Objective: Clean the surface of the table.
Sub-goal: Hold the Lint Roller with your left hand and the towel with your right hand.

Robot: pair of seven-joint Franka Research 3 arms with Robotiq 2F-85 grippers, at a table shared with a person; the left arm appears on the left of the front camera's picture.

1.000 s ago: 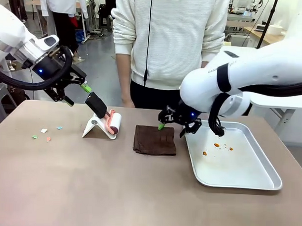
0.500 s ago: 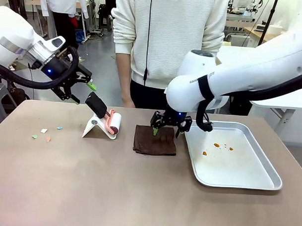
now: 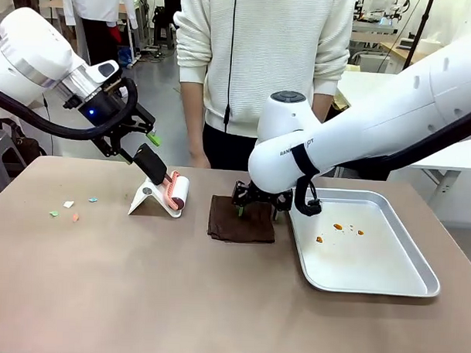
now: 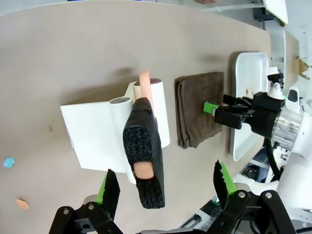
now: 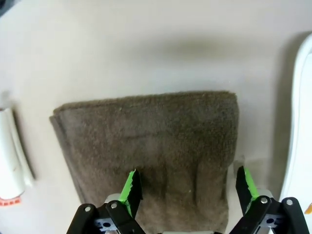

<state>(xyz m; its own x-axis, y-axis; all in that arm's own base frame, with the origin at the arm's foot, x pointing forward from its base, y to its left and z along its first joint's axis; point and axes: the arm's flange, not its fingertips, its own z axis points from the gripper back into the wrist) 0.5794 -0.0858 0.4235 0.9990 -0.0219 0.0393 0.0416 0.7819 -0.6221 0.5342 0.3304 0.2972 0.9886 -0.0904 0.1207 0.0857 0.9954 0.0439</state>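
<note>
Table (image 3: 138, 297): large, rectangular, smooth matte taupe-brown top, spanning the front view from 9 to 3 o'clock. Near edge cut off at 6 o'clock.

Folded dark-brown terry cloth (image 3: 242, 220) at table centre. Rectangular silver metal tray (image 3: 371, 288) just beside it at 3 o'clock, holding a few orange specks (image 3: 338, 226), too small to identify. White lint roller (image 3: 179, 194) with pink neck and black handle (image 3: 151, 162), propped on a white plastic stand (image 3: 144, 200) at 9 o'clock of the cloth. Small coloured paper scraps (image 3: 68, 208) farther out at 9 o'clock, loose on the top.

Left gripper (image 3: 141, 148) at the handle's upper end, jaws wide. From its own wrist camera, gripper (image 4: 165, 183) with the handle (image 4: 144, 151) between the green pads, gap on both sides, nothing gripped. Stand (image 4: 92, 131) partly hidden under the handle there.

Right gripper (image 3: 257, 211) low over the cloth, largely hidden behind its own wrist in the front view; contact with the cloth not resolvable. From its wrist camera, gripper (image 5: 187, 187) with jaws wide, one pad over the cloth (image 5: 146, 141), the other just past the cloth's edge toward the tray (image 5: 301, 122). Cloth's near edge hidden by the gripper body; tray cut off at 3 o'clock.

Person (image 3: 262, 69) in white ribbed sweater at 12 o'clock, far side, cut off at the top edge; one hand hidden behind the right arm.
</note>
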